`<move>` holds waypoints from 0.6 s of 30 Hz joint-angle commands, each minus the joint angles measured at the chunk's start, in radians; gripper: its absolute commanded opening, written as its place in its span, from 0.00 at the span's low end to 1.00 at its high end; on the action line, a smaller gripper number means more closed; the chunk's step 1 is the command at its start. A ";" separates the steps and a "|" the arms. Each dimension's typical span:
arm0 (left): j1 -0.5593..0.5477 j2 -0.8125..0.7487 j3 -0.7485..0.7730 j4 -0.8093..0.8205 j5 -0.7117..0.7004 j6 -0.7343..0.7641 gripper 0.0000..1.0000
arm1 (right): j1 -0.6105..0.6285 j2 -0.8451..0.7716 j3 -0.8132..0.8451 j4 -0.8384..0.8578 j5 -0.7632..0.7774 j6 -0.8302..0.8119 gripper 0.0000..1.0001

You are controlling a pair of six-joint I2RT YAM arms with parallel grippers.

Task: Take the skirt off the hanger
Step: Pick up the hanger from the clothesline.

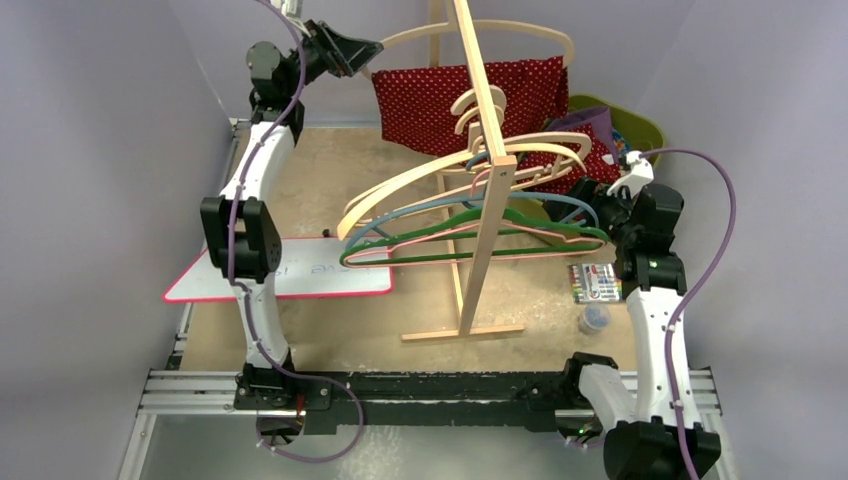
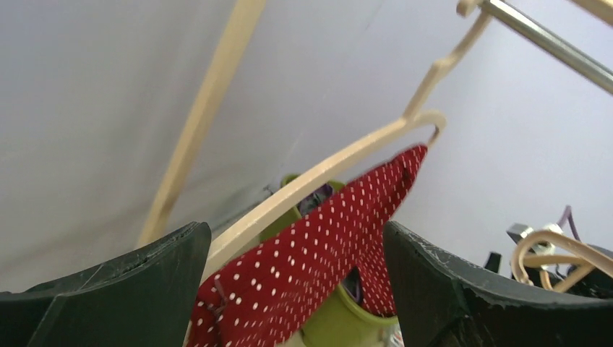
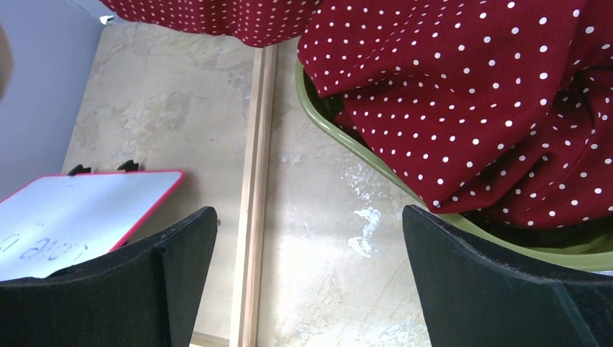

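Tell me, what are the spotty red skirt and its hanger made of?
The skirt looks like thin matte cloth, maybe cotton: it folds and droops softly. The hanger looks like smooth pale wood, though light plastic is possible; no grain shows.

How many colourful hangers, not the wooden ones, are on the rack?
3: a blue hanger, a pink hanger and a green hanger, bunched together low on the wooden rack, nearest the arms. The wooden hangers could hide another.
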 commanded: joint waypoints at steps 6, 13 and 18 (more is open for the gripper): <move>-0.088 -0.313 -0.246 -0.246 -0.052 0.280 0.85 | 0.003 0.005 0.043 0.042 0.007 -0.014 0.99; -0.149 -0.470 -0.352 -0.426 -0.210 0.419 0.82 | 0.003 -0.014 0.030 0.031 -0.013 -0.016 0.99; -0.154 -0.436 -0.283 -0.530 -0.261 0.449 0.76 | 0.003 -0.020 0.014 0.028 -0.027 -0.017 0.99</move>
